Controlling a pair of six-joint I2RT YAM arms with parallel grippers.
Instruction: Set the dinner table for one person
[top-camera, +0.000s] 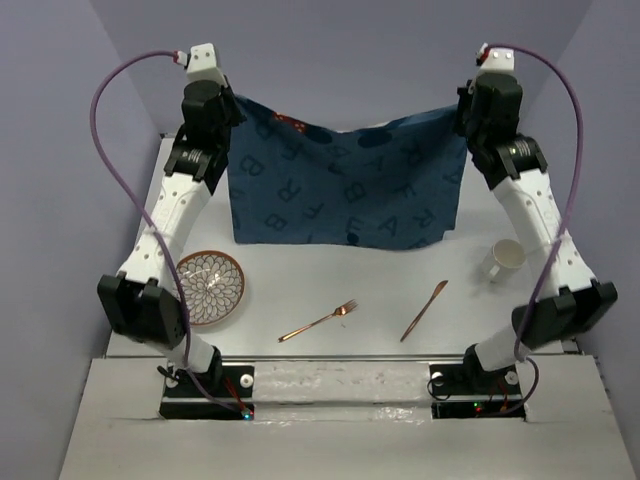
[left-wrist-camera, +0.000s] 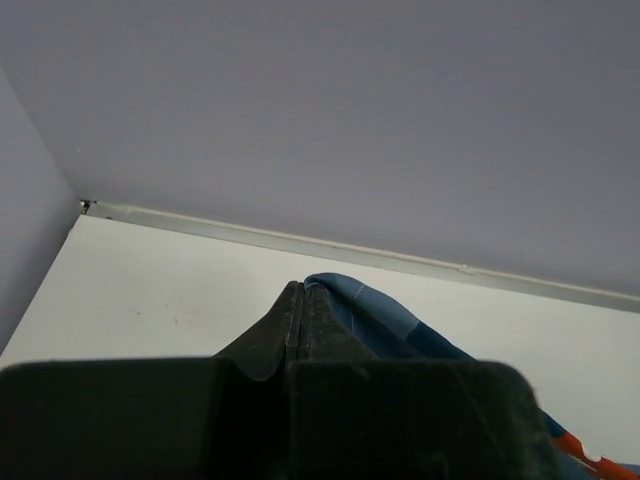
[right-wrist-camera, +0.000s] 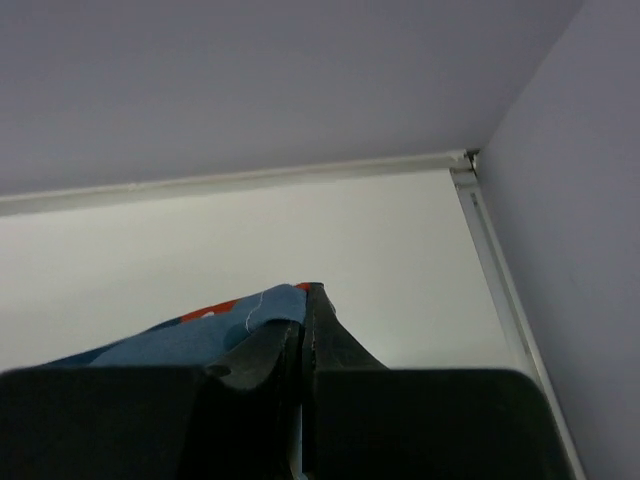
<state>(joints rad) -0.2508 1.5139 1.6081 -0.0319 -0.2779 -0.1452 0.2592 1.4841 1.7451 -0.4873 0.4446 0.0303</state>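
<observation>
A blue cloth (top-camera: 345, 185) printed with letters hangs spread between my two grippers above the far half of the white dinner table (top-camera: 330, 285). My left gripper (top-camera: 232, 102) is shut on the cloth's left top corner; that corner (left-wrist-camera: 345, 300) shows beside the closed fingertips (left-wrist-camera: 300, 292). My right gripper (top-camera: 462, 100) is shut on the right top corner (right-wrist-camera: 262, 305), pinched at the fingertips (right-wrist-camera: 305, 295). The cloth's lower edge hangs near the tabletop.
A patterned round plate (top-camera: 208, 286) lies at the near left by the left arm. A copper fork (top-camera: 318, 321) and a copper knife (top-camera: 425, 309) lie near the front edge. A white mug (top-camera: 503, 260) stands upright at the right.
</observation>
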